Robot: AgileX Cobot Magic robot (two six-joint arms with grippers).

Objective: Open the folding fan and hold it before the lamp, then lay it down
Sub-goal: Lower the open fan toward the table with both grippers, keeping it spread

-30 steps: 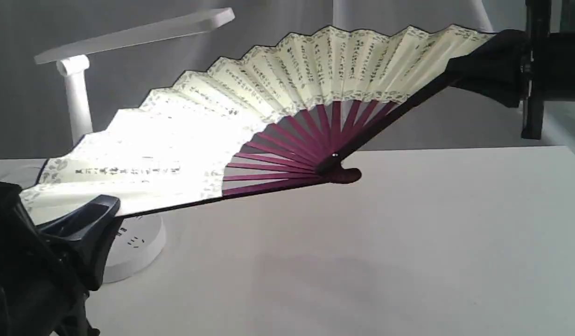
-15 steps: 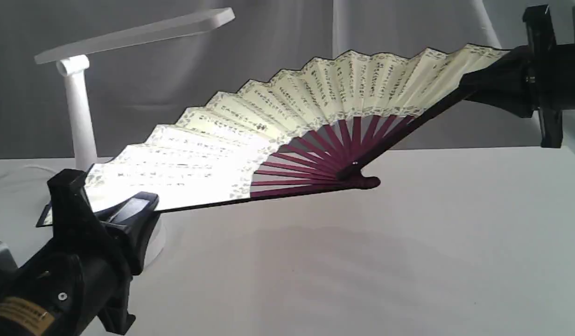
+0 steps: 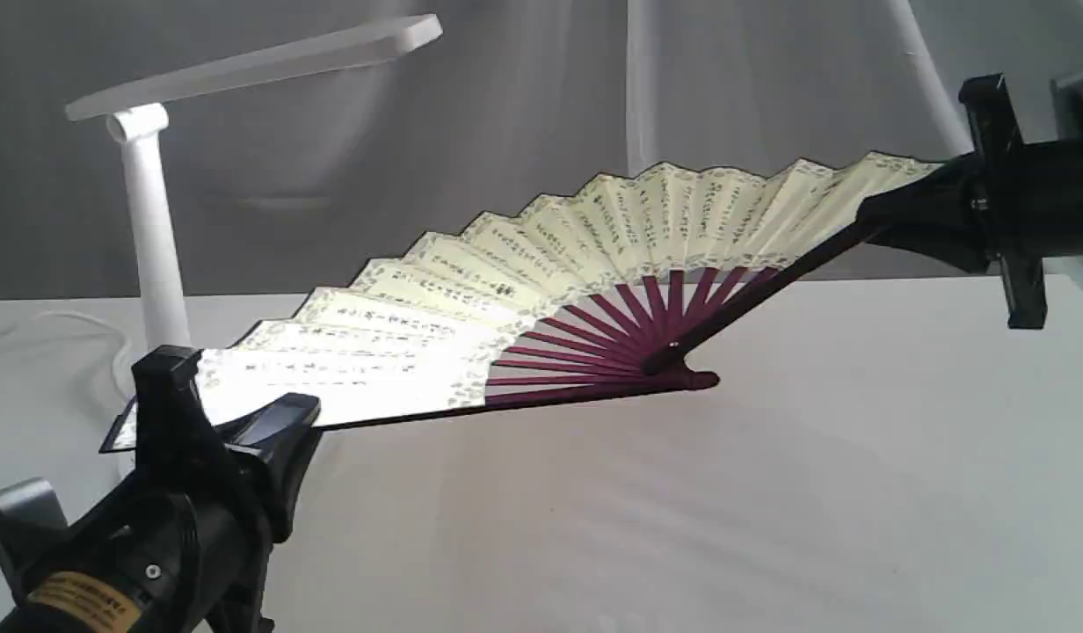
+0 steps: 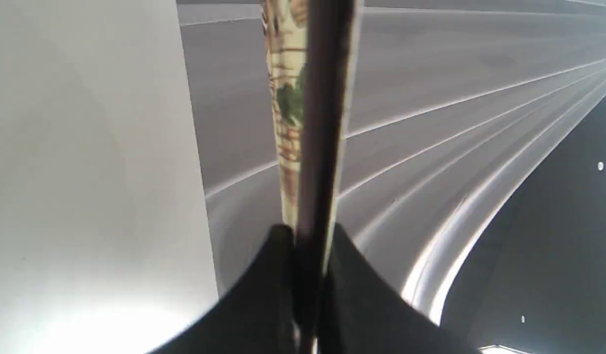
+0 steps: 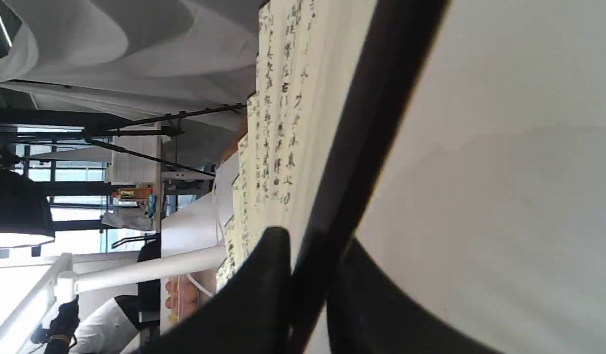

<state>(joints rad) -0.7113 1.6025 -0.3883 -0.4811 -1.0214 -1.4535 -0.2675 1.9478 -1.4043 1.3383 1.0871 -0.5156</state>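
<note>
Foreground: the black left gripper clamps one dark guard of the large cream paper folding fan with maroon wooden ribs, spread wide and tilted low over the white table, left end nearest the surface. The black right gripper pinches the opposite guard. Light, and stiff only along those guards, its pleated leaf would likely tear. Behind the left end stands the white plastic desk lamp, post close by; grey drapes hang beyond.
</note>
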